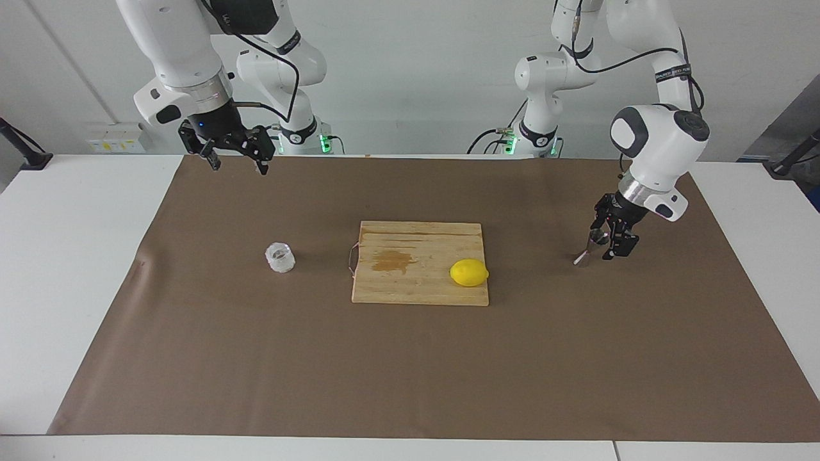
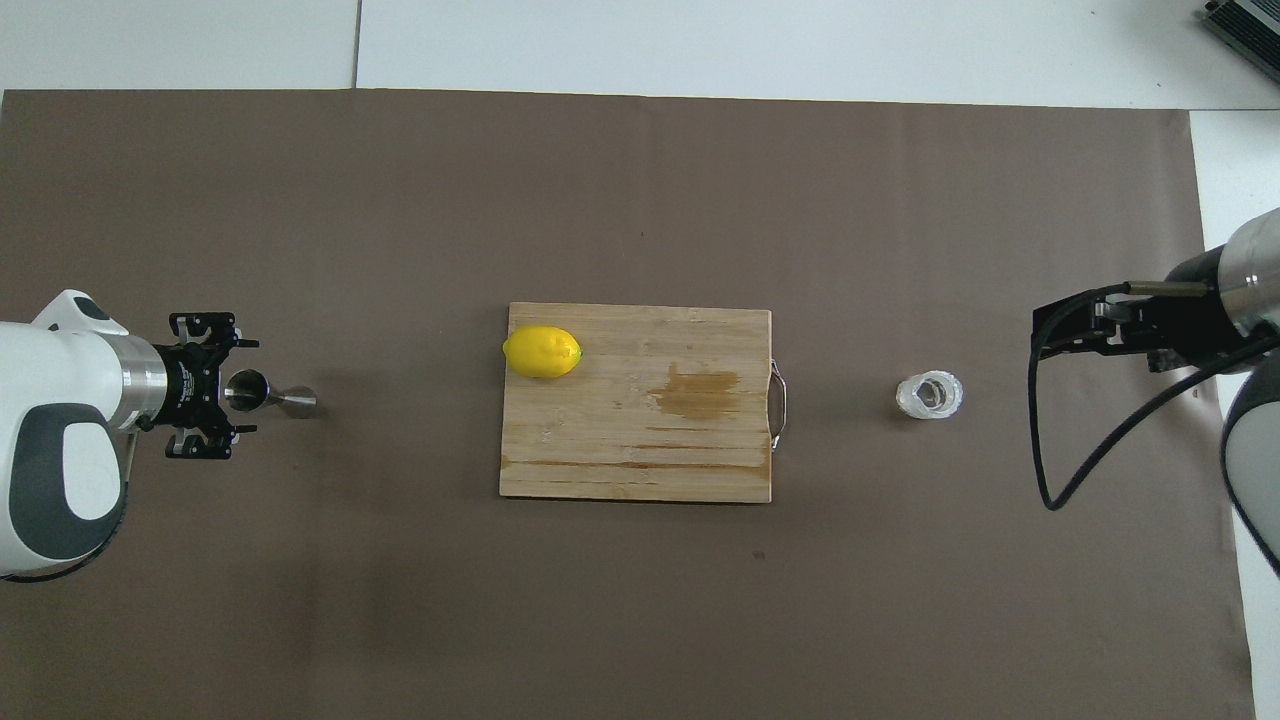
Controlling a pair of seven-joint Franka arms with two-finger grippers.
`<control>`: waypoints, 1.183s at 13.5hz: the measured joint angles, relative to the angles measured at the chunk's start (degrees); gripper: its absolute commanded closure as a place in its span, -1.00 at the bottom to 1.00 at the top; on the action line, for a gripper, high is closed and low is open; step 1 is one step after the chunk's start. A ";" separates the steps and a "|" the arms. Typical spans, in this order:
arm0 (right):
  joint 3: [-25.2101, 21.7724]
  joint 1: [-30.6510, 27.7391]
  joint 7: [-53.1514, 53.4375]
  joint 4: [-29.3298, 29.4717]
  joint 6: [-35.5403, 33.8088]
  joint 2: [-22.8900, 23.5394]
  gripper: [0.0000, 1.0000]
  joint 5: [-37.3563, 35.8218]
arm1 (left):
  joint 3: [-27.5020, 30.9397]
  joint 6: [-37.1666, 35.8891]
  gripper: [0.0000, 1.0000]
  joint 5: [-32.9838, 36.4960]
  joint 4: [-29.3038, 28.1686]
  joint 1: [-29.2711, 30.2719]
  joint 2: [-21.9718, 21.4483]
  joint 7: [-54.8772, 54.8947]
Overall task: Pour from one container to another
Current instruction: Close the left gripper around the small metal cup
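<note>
Jigger (image 1: pixel 588 250) stands upright at L-arm end of brown mat (image 1: pixel 410 371), narrow foot on mat, cup end up; in overhead view its open mouth faces L gripper (image 1: pixel 607 246). L gripper is low around jigger's upper cone, fingers either side; not clamped, just bracketing it. Glass cup (image 1: pixel 280 257) stands upright on mat toward R-arm end, well apart from jigger, w/ cutting board (image 1: pixel 419 262) and lemon (image 1: pixel 469 273) between them. R gripper (image 1: pixel 236 153) hangs high over mat edge by its own base, fingers spread, nothing held; waiting. Step in hand, my read: secure the jigger before any pour. To do well: grip at waist or upper cone w/ fingers square, keep it vertical as it is lifted. Steel is slick, so slow lift. Then R arm needs to come down on cup from side, keeping rim level until over jigger mouth; small target, so pour slowly.
</note>
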 measured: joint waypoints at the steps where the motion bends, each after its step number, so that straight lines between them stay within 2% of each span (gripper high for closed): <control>1: 0.00 0.00 0.00 0.00 0.00 0.00 -1.00 0.00 | -0.04 0.37 -1.00 0.00 -0.06 0.00 0.00 -0.42; 16: 0.00 0.00 0.00 0.00 0.00 0.00 -1.00 0.00 | -0.06 2.82 -1.00 -0.04 -1.44 -1.30 0.00 -1.19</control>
